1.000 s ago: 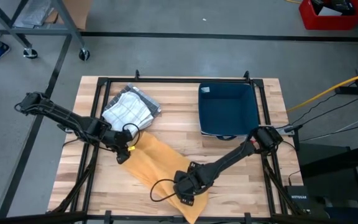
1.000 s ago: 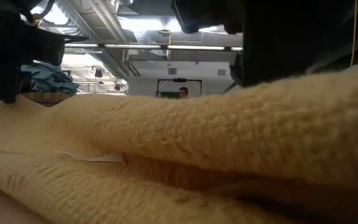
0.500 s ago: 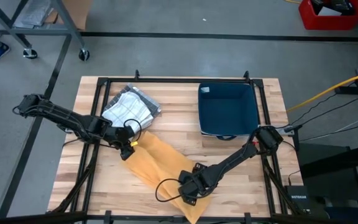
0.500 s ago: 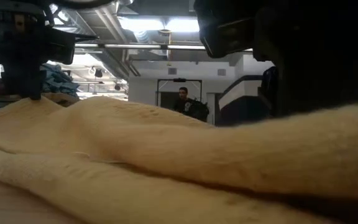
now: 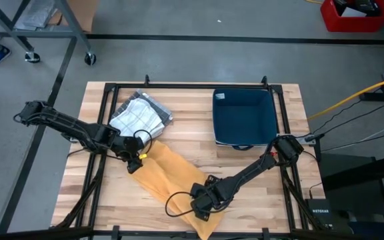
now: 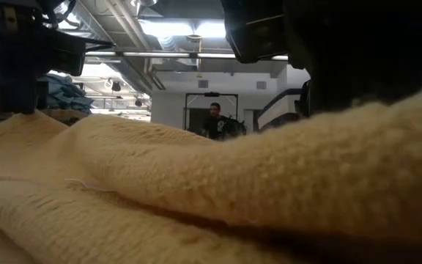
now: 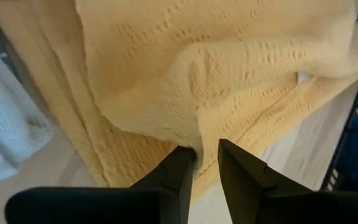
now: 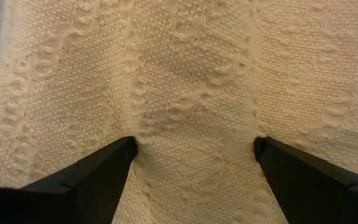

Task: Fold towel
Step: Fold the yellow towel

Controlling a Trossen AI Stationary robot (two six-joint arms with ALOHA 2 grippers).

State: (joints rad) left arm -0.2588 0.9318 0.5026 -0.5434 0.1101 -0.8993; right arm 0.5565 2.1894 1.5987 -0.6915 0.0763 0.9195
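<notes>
Two tools on one yellow towel (image 5: 169, 175) — left tool (image 7: 205, 155) pinching it, right tool (image 8: 194, 146) spread wide.

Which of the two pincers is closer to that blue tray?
The right pincer, though neither is close. It presses open on the yellow towel at the table's front, below the blue tray. The left pincer grips the towel's far corner, farther off beside the checked cloth.
</notes>
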